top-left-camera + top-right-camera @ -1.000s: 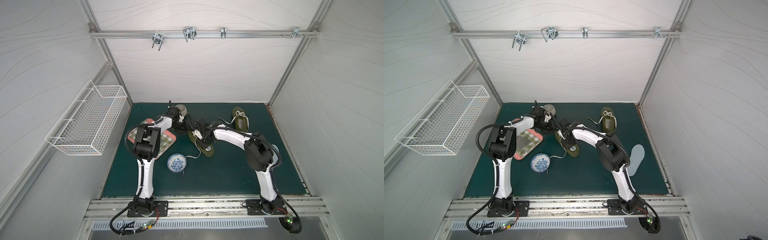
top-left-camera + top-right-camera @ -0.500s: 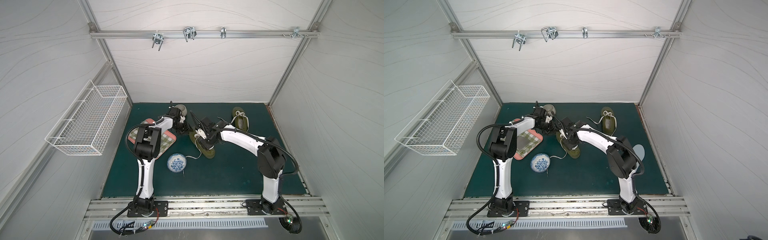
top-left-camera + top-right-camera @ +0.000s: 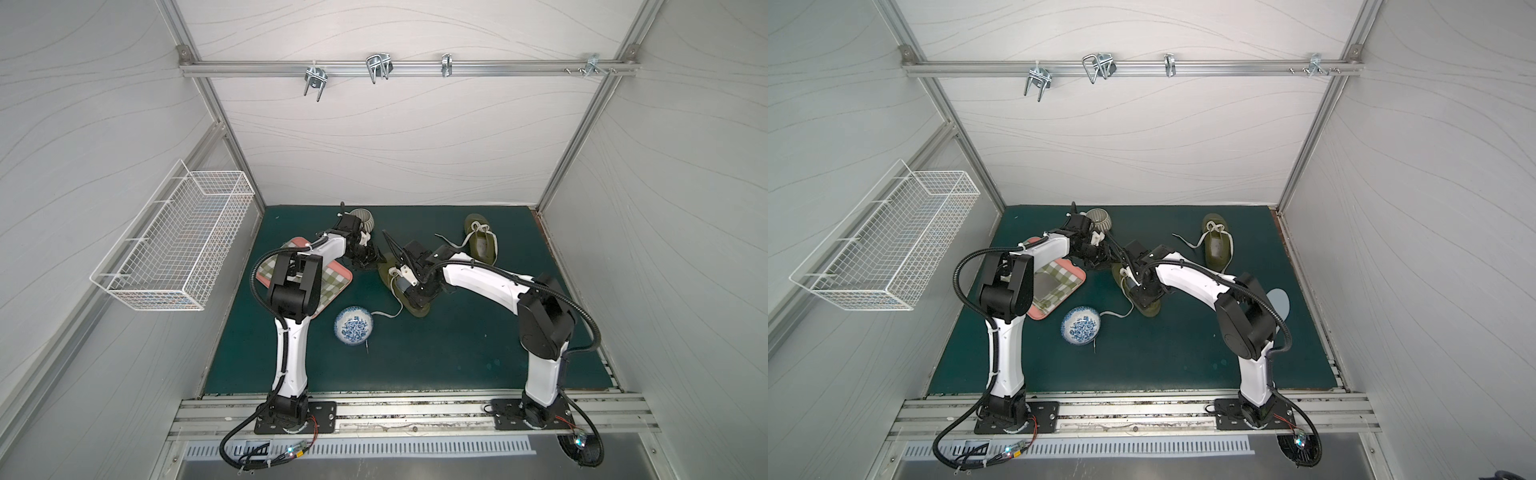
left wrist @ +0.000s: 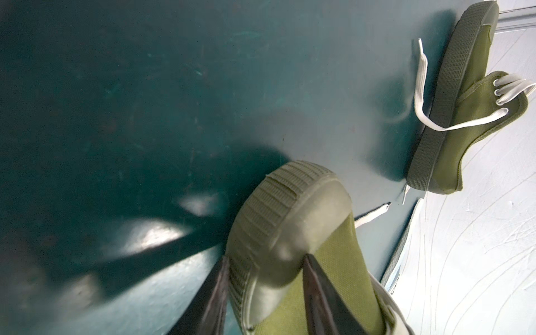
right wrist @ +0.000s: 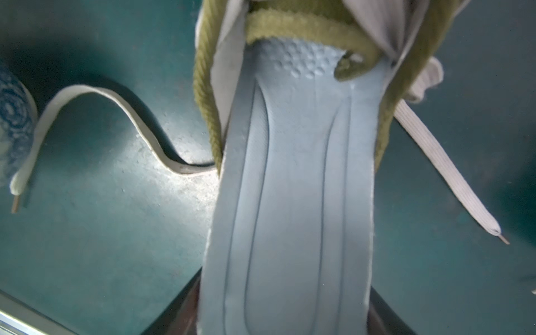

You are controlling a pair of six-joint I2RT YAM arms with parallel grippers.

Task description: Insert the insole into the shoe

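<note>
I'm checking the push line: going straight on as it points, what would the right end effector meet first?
Most likely the blue insole, lying right ahead with its front tucked into the olive shoe; depth is unclear.

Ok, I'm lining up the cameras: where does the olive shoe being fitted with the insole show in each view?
Both top views: shoe near centre, in the middle of the dark green mat.
Left wrist: toe cap, lower middle, gripped by the left gripper.
Right wrist: olive upper, top centre, blue insole reaching under it.
Shared landmark: that mat.
</note>
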